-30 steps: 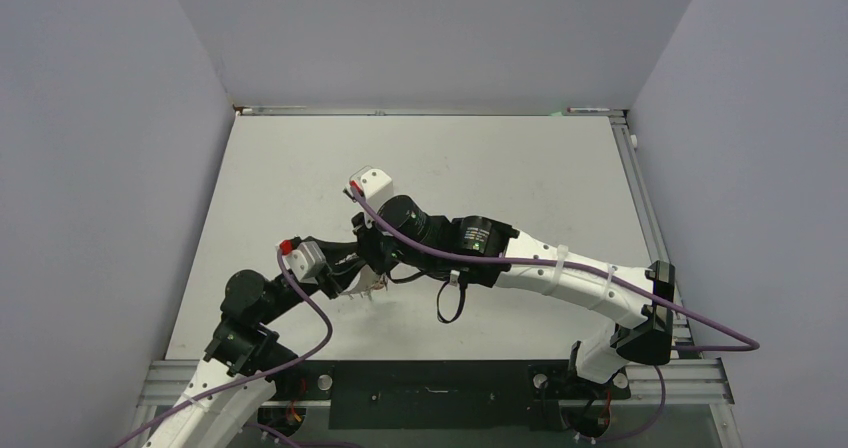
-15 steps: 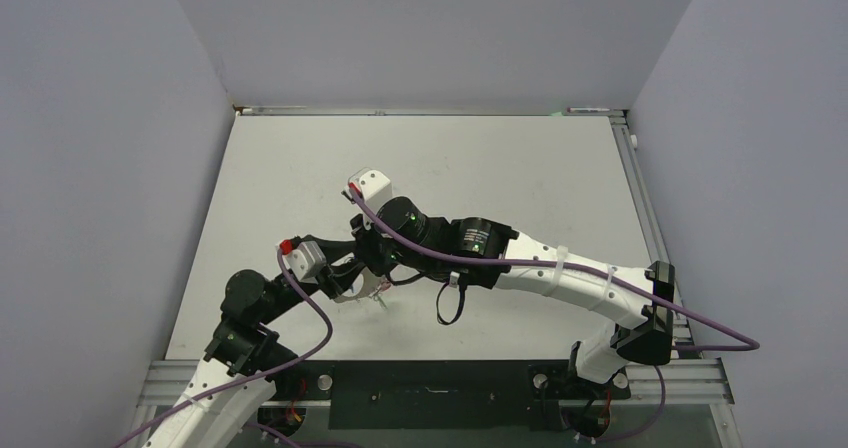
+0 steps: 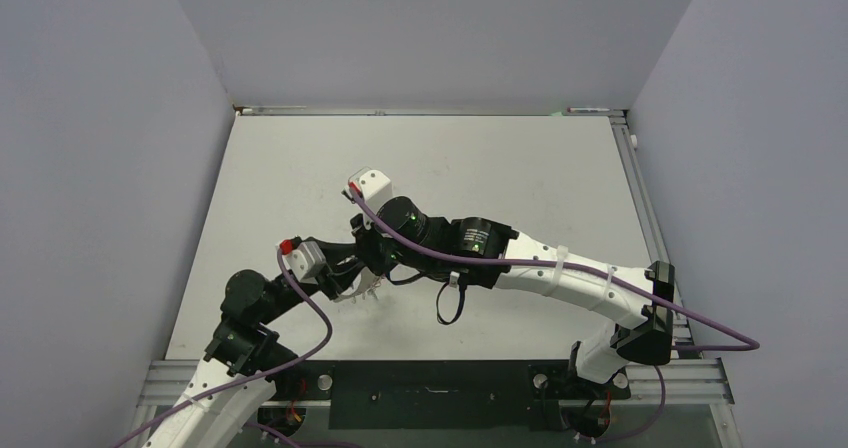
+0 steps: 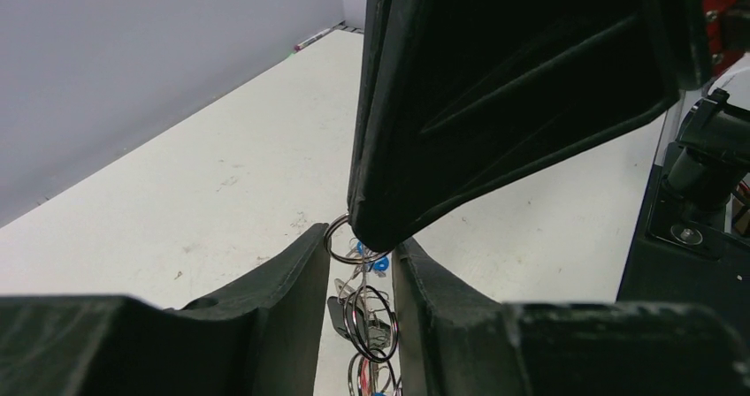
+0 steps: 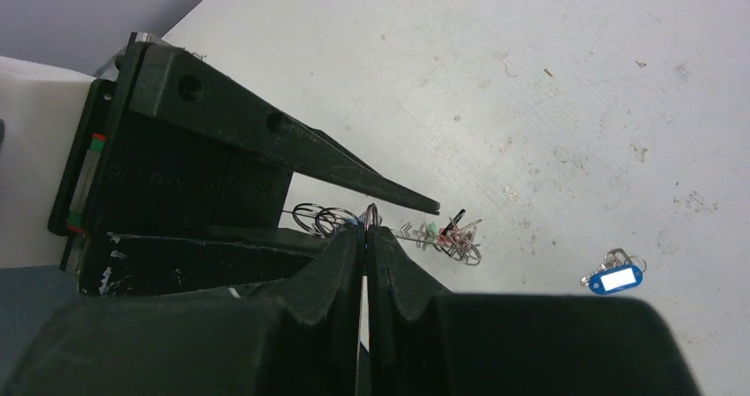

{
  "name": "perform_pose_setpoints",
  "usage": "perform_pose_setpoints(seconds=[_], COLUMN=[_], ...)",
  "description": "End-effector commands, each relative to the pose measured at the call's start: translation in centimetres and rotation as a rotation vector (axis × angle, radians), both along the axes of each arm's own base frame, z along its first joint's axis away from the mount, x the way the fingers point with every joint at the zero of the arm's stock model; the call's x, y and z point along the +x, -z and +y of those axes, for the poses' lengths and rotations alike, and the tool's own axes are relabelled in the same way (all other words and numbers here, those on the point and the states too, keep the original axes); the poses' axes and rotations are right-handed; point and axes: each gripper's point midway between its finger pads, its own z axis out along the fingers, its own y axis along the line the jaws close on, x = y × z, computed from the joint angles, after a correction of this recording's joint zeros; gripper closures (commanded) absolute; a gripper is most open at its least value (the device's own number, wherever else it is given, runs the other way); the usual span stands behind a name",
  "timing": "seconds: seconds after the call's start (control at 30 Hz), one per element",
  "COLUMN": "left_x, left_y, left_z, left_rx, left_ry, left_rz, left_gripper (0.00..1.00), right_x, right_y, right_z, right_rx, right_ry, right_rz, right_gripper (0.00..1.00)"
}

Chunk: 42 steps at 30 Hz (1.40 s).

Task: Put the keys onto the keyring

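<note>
Reaching in from the near left with the left pincer, holding its jaws partly apart around a tangle of keys and small rings. Not showing whether either finger is actually pressing on that tangle, so leaving its grip impossible to tell.

Meeting it just to the right, near the middle of the table, with the right pincer entering from the right side. Squeezing that one fully closed on the keyring, pinching the thin wire edge-on so that only a short arc is poking out past the fingertips, right at the gap of the left jaws.

Showing, from the right wrist, more keys fanned out just beyond the pinch, green and red tags among them, close to the wire.

Judging the work as partly done: appearing to have several keys gathered at the loop, though not letting anyone confirm which are truly threaded. Lacking at least one: seeing a blue-tagged key lying alone on the table, well apart from the bunch, waiting to be fetched and slid on.
</note>
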Motion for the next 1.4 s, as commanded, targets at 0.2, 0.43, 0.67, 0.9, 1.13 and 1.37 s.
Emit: perform_pose_setpoints(seconds=[0.2,0.43,0.67,0.9,1.13,1.37], left_x=[-0.6,-0.7,-0.8,-1.0,-1.4,-3.1], left_y=[-2.7,-2.8,-2.9,-2.9,-3.2,-4.4], left_z=[0.0,0.0,0.1,0.1,0.1,-0.1], left_rx=[-0.04,-0.043,-0.045,-0.044,-0.049,-0.08], left_ry=[0.019,0.018,0.018,0.023,0.033,0.1], left_rz=[-0.067,-0.069,-0.071,-0.075,-0.097,-0.169], left_gripper=[0.94,1.0,1.0,1.0,1.0,1.0], right_x=[-0.2,-0.2,-0.3,-0.1,0.5,1.0], right_y=[-3.1,-3.1,-3.4,-6.2,-8.4,-10.9], right_z=[0.5,0.4,0.3,-0.4,-1.5,-5.2], right_rx=[0.114,0.113,0.113,0.157,0.202,0.338], right_ry=[0.001,0.004,-0.004,-0.007,0.015,0.045], right_rz=[-0.024,-0.023,-0.027,-0.086,-0.158,-0.338], right_gripper=[0.95,0.95,0.78,0.48,0.46,0.48])
